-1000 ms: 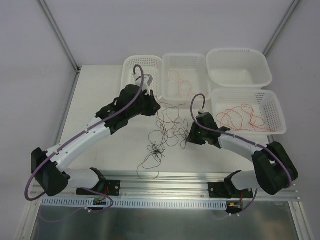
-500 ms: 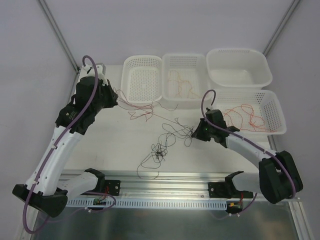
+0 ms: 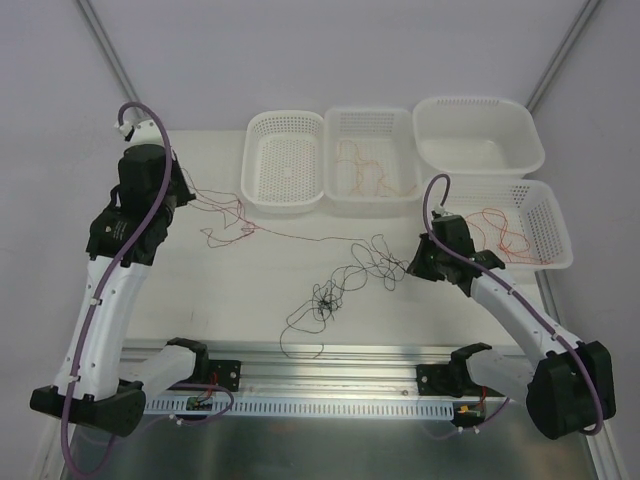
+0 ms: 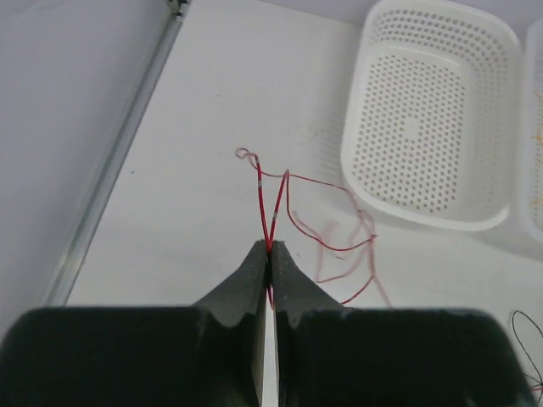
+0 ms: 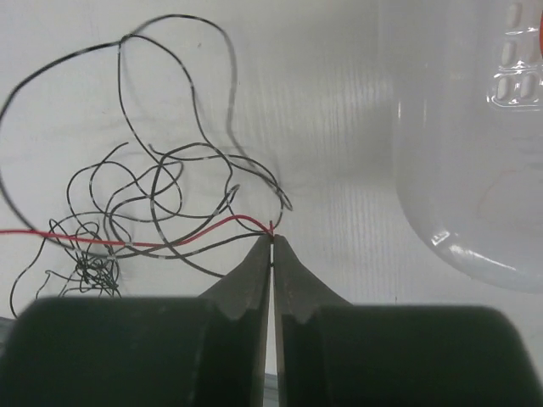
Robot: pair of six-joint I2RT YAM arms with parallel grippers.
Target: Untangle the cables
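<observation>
Kit: Left arm's swung way out toward the left edge in the last second, and the right gripper [image 5: 271,239] has snapped shut. So the red cable [image 5: 153,243] is now stretched across the table [image 3: 200,300] between them.

Jo: yep. Closest to the bases, the black cables [image 3: 325,298] sit in a small knotted clump, with squiggly loops trailing up toward the right gripper. Both sets of fingers are pressed together, each pinching that red strand. The right one has its end, right where it threads through the black loops. The left gripper [image 4: 270,246] has a doubled-over bit, with slack curls lying beyond it.

Kit: how's it gonna handle?

Jo: hair-thin, floppy, basically weightless. My guess is it slides out of smooth pads easily and snags on the black loops if yanked. Grab near an end, pull slow.

Kit: and further back?

Jo: white plastic baskets with perforated walls. The left basket [image 3: 285,170] is just past the left gripper, and the middle basket [image 3: 370,112] holds pale orange strands. The right basket [image 3: 500,186] has orange-red ones, and there's a deeper tub [image 3: 478,150] behind it.
</observation>
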